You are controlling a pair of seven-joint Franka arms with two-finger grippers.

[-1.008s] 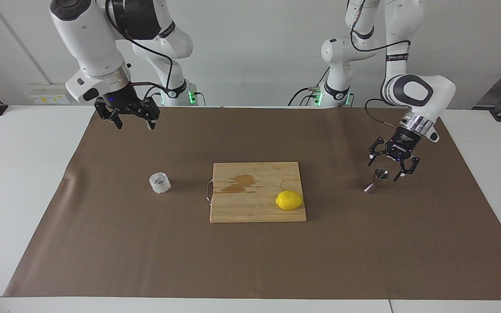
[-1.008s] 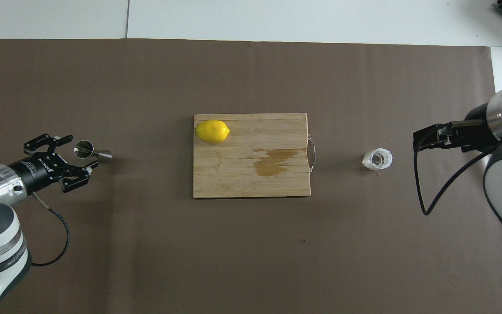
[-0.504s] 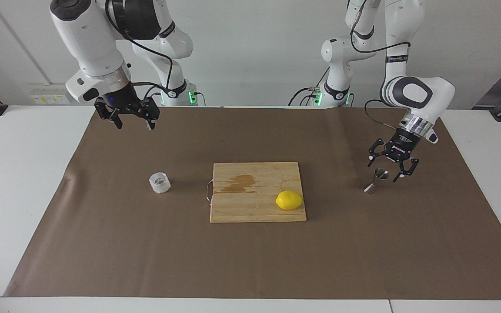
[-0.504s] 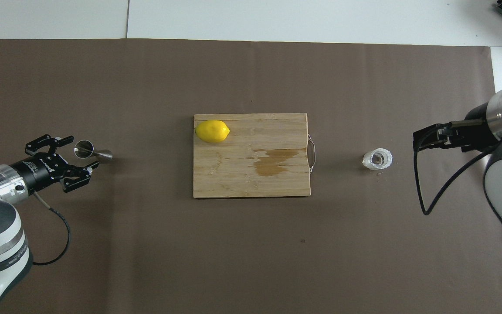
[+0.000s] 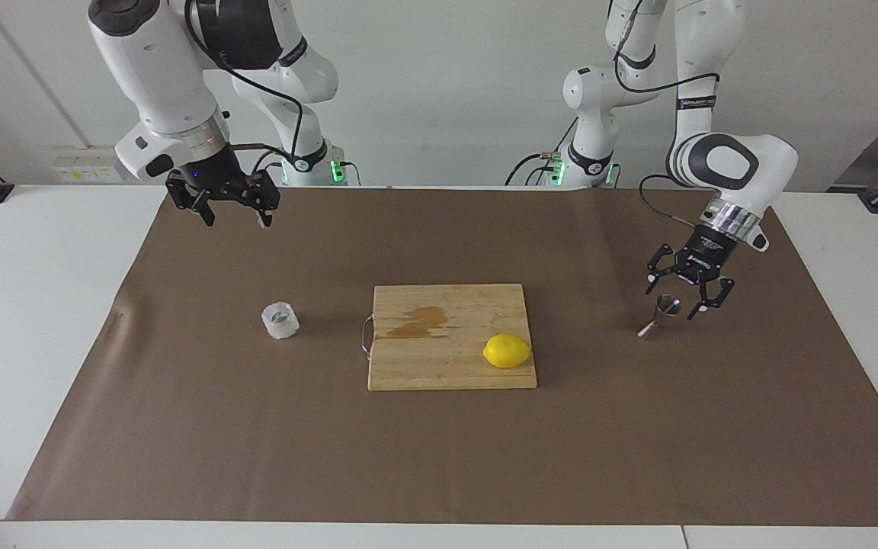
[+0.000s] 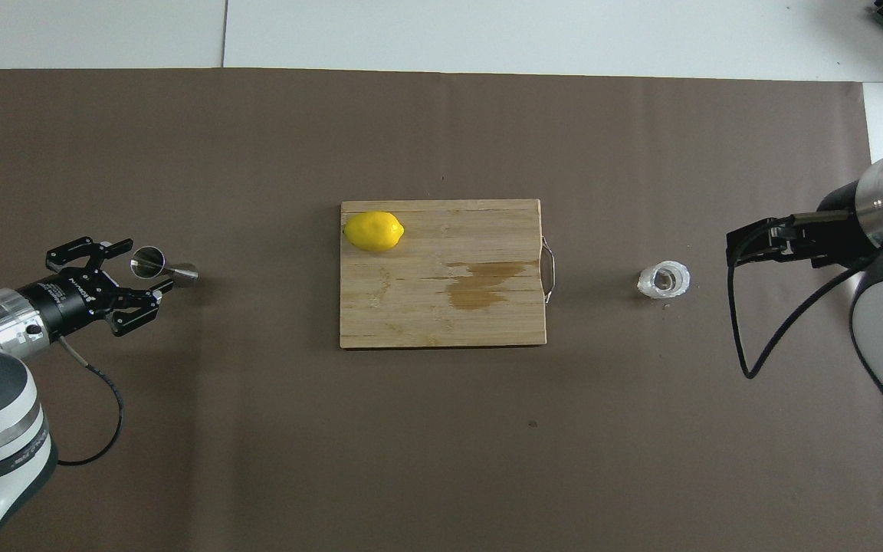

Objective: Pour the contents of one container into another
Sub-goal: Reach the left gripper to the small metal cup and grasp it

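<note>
The steel jigger [image 5: 658, 318] [image 6: 162, 267] stands on the brown mat toward the left arm's end of the table. My left gripper [image 5: 674, 299] [image 6: 144, 266] is low around its upper cone, one finger on each side, open, with narrow gaps still showing. The clear faceted glass cup [image 5: 280, 320] [image 6: 664, 279] stands on the mat toward the right arm's end. My right gripper [image 5: 237, 221] [image 6: 733, 247] hangs open and empty above the mat, well apart from the cup, and waits.
A wooden cutting board [image 5: 439, 366] [image 6: 426, 322] lies mid-table between the two containers, with a wire handle toward the cup. On it are a yellow lemon [image 5: 507, 351] [image 6: 373, 231] and a dark wet stain [image 5: 420, 320]. The brown mat [image 5: 439, 457] covers most of the white table.
My left gripper's fingers have drawn closer together around the jigger's upper cone. The jigger, the cup and the right arm have not moved.
</note>
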